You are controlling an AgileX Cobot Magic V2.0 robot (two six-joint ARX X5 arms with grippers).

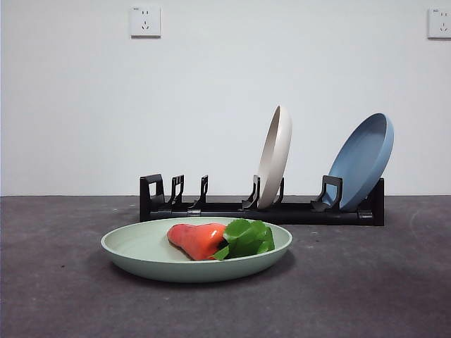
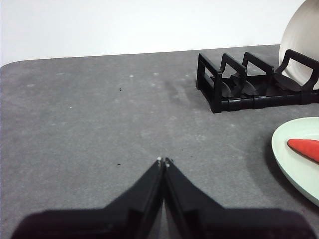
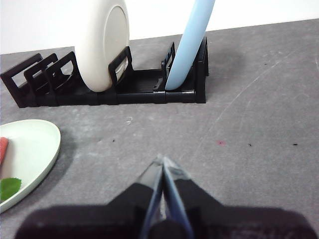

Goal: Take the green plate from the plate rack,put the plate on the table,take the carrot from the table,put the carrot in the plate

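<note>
The green plate [image 1: 141,255] lies flat on the table [image 1: 63,282] in front of the plate rack [image 1: 232,209]. The carrot [image 1: 199,239] lies in the plate, its green top [image 1: 248,238] to the right. The left wrist view shows the plate's edge [image 2: 291,158] and the carrot's tip [image 2: 305,148]; the right wrist view shows the plate's rim [image 3: 35,149]. My left gripper [image 2: 163,161] is shut and empty above bare table, left of the plate. My right gripper [image 3: 162,162] is shut and empty, right of the plate. Neither shows in the front view.
A cream-white plate [image 1: 275,155] and a blue plate [image 1: 363,160] stand upright in the rack's right slots. The rack's left slots [image 1: 173,191] hold nothing. A white wall with two sockets stands behind the table.
</note>
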